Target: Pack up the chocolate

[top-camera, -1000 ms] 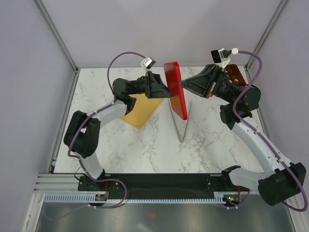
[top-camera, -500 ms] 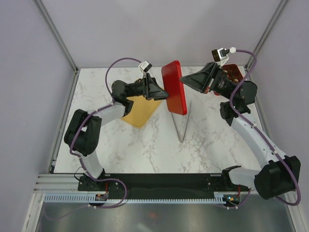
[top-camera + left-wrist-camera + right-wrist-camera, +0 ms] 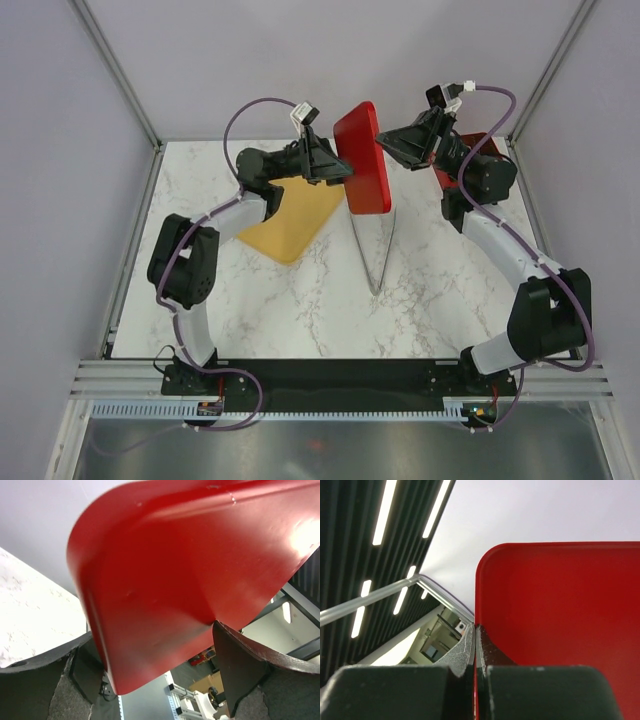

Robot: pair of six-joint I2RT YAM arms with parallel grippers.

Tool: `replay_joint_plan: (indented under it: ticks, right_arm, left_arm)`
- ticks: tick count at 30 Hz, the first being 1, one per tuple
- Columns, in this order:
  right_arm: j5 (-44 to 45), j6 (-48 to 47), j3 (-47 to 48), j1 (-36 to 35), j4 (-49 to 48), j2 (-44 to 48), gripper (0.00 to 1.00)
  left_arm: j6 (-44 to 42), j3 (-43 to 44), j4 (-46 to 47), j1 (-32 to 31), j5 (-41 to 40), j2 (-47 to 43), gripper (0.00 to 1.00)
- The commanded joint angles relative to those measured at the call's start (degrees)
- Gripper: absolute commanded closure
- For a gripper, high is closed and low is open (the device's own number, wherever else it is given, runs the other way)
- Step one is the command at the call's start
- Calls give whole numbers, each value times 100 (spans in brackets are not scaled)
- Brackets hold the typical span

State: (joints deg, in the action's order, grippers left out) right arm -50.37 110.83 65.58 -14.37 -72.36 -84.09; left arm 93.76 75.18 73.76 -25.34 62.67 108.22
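Finding the packing near its end, in my judgement: the yellow tray, toward the surface's far left, shows no chocolate, and I can make out none in the red box at the far right corner, which is mostly hidden. The red lid hangs raised. Your right gripper pinches its edge. Your left gripper straddles a corner but does not grip it. Lidding is left. The surface is white marble with tongs at its middle. The walls are pale lilac.

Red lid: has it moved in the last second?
Yes. The red lid has shifted up-frame, away from the metal tongs lying on the table. Its lower edge now only just reaches their open ends, where before it overlapped them.
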Motion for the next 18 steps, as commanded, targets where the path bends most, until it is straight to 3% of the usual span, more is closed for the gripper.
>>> replay_joint_plan:
  ticks: [1,5,8,10,13,14,16,17,18]
  right_arm:
    - [124,1170,385,66,-2019,-168,100]
    - [19,1222,569,224,-1914,-239,100]
    - [-236,1126,518,478,-1626,-265,100]
    - [-403,584,368,697,-1221,-230,97]
    - [-807,-1294,87,892,507,-46,81]
    - [-860,-1866,60,927,1782,24,77]
    - [-712,-3200,173,1041,3326,234,71]
    - [-589,-4434,296,1059,4908,279,69]
    - [-336,-5047,428,1094,5551,297,66]
  left_arm:
    - [406,682,2152,3,-168,172,11]
    - [486,946,2152,73,-220,322,14]
    - [503,955,2152,108,-291,366,26]
    - [521,894,2152,117,-291,384,37]
    - [609,806,2152,126,-291,489,48]
    - [644,762,2152,135,-317,515,51]
    - [723,718,2152,161,-335,620,58]
    - [749,692,2152,170,-335,647,60]
    - [793,665,2152,205,-317,682,64]
